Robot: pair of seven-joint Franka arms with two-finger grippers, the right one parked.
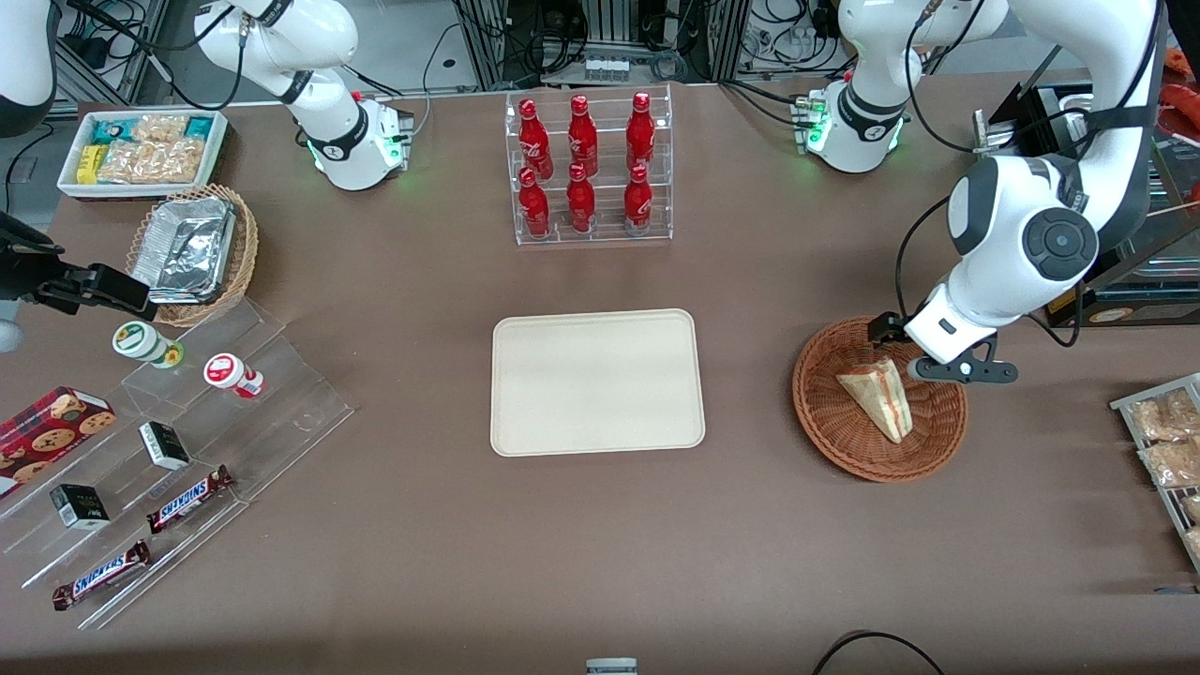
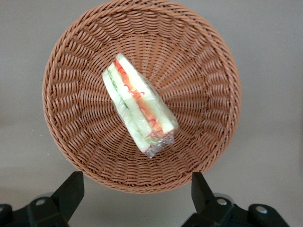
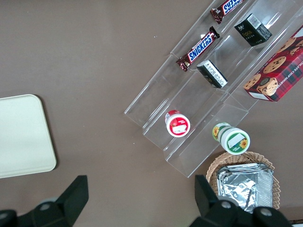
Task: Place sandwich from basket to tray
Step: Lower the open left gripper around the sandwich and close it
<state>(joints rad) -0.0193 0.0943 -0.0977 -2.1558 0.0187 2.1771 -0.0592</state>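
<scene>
Wrist view: sandwich (image 2: 140, 105) in basket (image 2: 208, 71), gripper (image 2: 137, 189) jaws spread above.

The arm's wrist covers part of the basket (image 1: 848, 441) rim and the gripper (image 1: 914, 361) in the front view — though its fingers can be seen there; in the left wrist view both fingers (image 2: 71, 189) run off the picture's edge, only their tips showing; the sandwich (image 2: 139, 106) hides the weave beneath it. The snack rack (image 1: 1167, 450) at the working arm's end is cut by the frame; bottle (image 1: 581, 136) labels are too small to read.
</scene>
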